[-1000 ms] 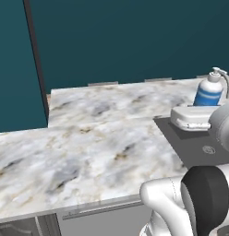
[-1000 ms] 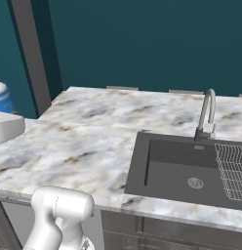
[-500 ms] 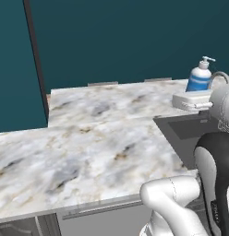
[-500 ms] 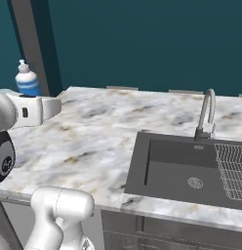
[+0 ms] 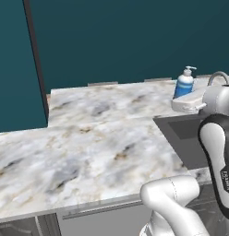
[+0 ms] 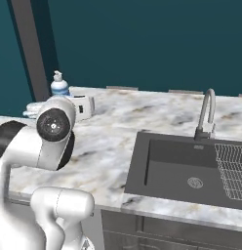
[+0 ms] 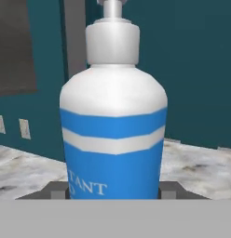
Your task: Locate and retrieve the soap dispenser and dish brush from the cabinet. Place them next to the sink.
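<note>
The soap dispenser (image 7: 112, 139), a blue bottle with a white band and white pump, stands upright between my fingertips (image 7: 56, 190). My gripper (image 7: 112, 191) is shut on its lower body. From the left base view the soap dispenser (image 5: 184, 83) rises above the white hand of the gripper (image 5: 186, 104), over the marble counter. In the right base view the soap dispenser (image 6: 59, 86) and gripper (image 6: 69, 105) hang well left of the sink (image 6: 140, 166). The dish brush is out of view.
A curved chrome faucet (image 6: 206, 115) stands behind the dark basin, and a wire rack (image 6: 233, 168) lies in its right part. The marble counter (image 5: 98, 138) stretches left of the sink (image 5: 177, 133). A teal wall and a dark upright post (image 5: 37, 60) close the back.
The arm has carried the soap dispenser down and outward from the base, farther over the counter. The grip on the bottle has stayed the same.
</note>
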Tool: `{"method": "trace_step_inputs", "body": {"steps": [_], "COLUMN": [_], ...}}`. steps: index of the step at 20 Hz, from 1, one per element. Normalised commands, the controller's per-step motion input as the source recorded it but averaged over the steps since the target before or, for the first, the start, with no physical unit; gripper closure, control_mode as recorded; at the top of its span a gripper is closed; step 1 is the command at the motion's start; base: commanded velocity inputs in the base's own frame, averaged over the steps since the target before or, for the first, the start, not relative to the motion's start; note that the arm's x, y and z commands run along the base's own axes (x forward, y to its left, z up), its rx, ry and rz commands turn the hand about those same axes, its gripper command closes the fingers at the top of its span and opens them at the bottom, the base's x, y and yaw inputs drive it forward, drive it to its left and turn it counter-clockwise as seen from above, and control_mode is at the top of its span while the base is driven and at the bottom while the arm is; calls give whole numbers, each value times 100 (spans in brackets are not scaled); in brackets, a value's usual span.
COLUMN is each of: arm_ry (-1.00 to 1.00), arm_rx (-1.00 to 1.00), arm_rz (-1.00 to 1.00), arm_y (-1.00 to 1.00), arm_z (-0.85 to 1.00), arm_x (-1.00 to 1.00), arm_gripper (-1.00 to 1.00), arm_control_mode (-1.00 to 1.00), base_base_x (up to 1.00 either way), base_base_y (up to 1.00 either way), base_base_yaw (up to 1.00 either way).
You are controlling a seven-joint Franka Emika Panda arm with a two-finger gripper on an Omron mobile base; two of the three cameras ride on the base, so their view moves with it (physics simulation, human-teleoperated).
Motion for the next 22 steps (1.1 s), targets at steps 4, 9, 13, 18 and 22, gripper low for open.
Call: {"method": "trace_step_inputs", "body": {"steps": [4, 9, 13, 18, 22], "arm_ry": [-2, -2, -6, -3, 0], "arm_rx": [0, -3, -6, -5, -7], "arm_rz": [30, 27, 22, 22, 20], "arm_y": [-36, -28, -26, -26, -22], "arm_z": [-49, -48, -48, -50, -52], "arm_x": [70, 53, 38, 44, 42], "arm_gripper": [100, 100, 100, 100, 100], "arm_control_mode": [-100, -100, -100, -100, -100], "base_base_x": [0, 0, 0, 0, 0], "base_base_y": [0, 0, 0, 0, 0], "base_base_yaw": [0, 0, 0, 0, 0]}}
